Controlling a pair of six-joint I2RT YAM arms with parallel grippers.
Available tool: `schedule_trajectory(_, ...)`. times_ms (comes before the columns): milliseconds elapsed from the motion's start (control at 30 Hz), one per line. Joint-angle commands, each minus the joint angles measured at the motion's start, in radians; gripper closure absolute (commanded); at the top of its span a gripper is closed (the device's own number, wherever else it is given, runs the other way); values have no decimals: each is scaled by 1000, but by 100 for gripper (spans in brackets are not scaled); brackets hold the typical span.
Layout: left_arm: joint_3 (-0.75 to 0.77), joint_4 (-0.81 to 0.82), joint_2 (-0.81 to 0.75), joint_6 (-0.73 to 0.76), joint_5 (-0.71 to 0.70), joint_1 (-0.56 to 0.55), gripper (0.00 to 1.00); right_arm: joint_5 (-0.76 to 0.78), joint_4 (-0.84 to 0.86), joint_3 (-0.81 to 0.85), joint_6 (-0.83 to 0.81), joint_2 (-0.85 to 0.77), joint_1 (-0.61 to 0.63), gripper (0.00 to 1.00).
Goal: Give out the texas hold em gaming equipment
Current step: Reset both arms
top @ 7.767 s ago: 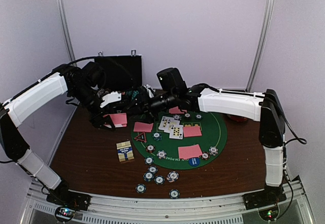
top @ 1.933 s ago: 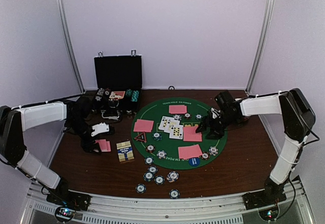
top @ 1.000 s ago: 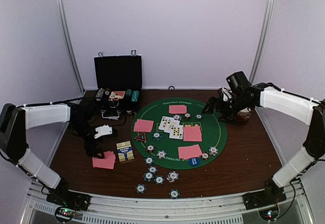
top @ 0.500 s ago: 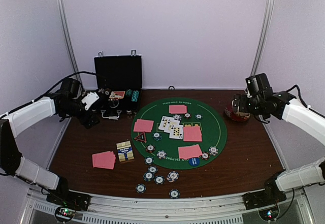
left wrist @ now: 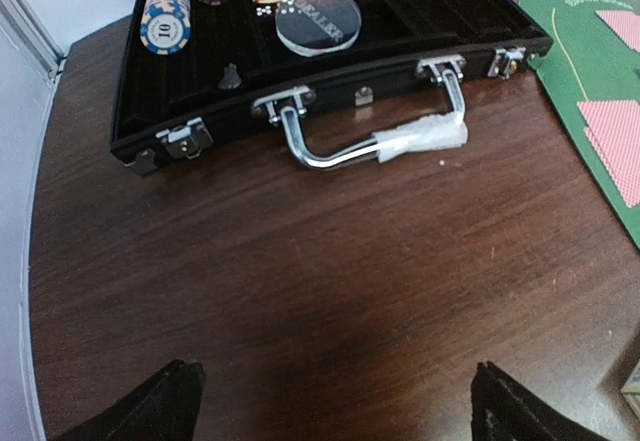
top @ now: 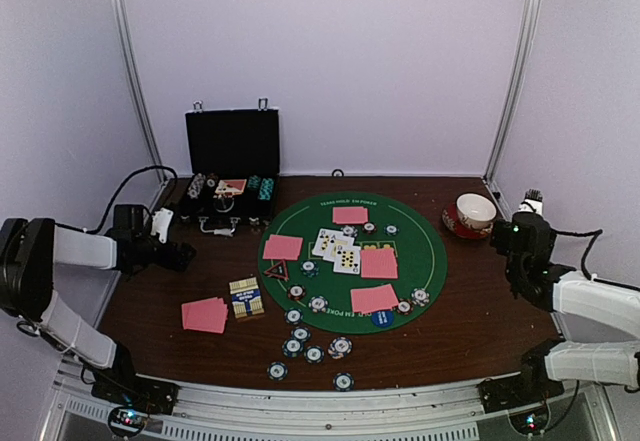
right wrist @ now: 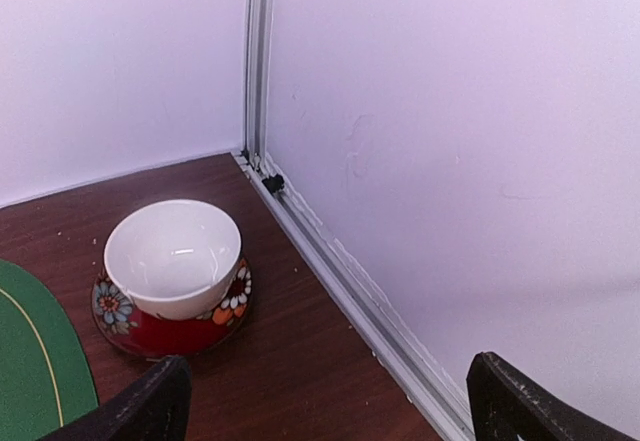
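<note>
The left gripper point(left wrist: 335, 411) and right gripper point(right wrist: 325, 406) both stand wide, holding nothing. Playing cards point(top: 378, 262) lie on the green mat point(top: 425, 258) at centre, poker chips point(top: 292, 346) below it, and 1 pink card pile point(top: 205, 315) lower left.

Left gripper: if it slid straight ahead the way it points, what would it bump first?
Probably the shiny handle of the black case, straight ahead of the open left gripper. Only bare table lies between; depth is hard to judge.
</note>
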Motion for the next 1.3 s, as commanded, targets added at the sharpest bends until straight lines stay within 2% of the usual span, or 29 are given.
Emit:
schedule_trajectory(0, -20, 315, 45, -80, 52, 7, 2, -52, 266, -40, -63, 112, -51, 1)
schedule_trajectory(167, -18, 356, 114, -82, 39, 7, 2, -98, 453, -49, -88, 290, -101, 1)
schedule_trajectory(233, -36, 378, 107, -84, 38, 7, 2, -119, 465, -37, -86, 314, -121, 0)
schedule_trajectory(400, -167, 597, 75, -98, 3, 7, 2, -204, 575, -14, -99, 421, -173, 0)
schedule_trajectory(500, -245, 793, 121, -110, 3, 7, 2, -252, 676, -20, -122, 493, -183, 0)
schedule_trajectory(533, -225, 711, 104, -99, 2, 7, 2, -289, 690, -17, -139, 506, -185, 0)
schedule_trajectory(600, -232, 759, 120, -106, 5, 7, 2, -398, 687, -17, -193, 528, -184, 0)
schedule_trajectory(667, -229, 725, 109, -102, 0, 7, 2, -449, 839, -36, -242, 611, -180, 1)
schedule_trajectory(733, -233, 745, 113, -105, 1, 7, 2, -427, 688, 8, -214, 578, -178, 1)
schedule_trajectory(800, -233, 744, 112, -105, 1, 7, 2, -432, 724, 14, -200, 601, -196, 1)
schedule_trajectory(867, -233, 745, 113, -104, -1, 7, 2, -439, 662, 24, -171, 580, -212, 0)
schedule_trajectory(967, -234, 751, 114, -105, 1, 7, 2, -444, 722, 7, -188, 592, -212, 0)
schedule_trajectory(1267, -235, 752, 114, -106, 1, 7, 3, -443, 708, 15, -189, 593, -212, 1)
